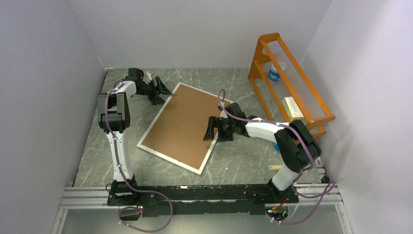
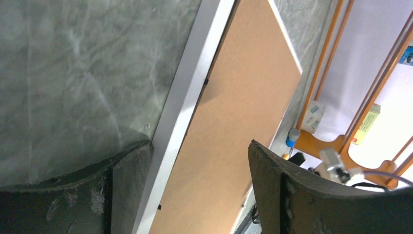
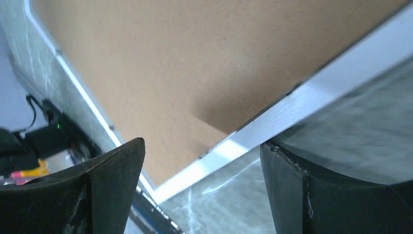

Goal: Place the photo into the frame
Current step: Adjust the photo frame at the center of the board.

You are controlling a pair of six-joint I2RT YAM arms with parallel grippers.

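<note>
The frame (image 1: 169,159) at picture centre, straddled by the open left end effector (image 1: 160,92) and open right end effector (image 1: 210,131), could be skewed if gripped unevenly.

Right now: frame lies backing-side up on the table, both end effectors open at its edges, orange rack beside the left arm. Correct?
One slip: the orange rack stands beside the right arm, not the left; the top external view shows it. The rest holds.
</note>
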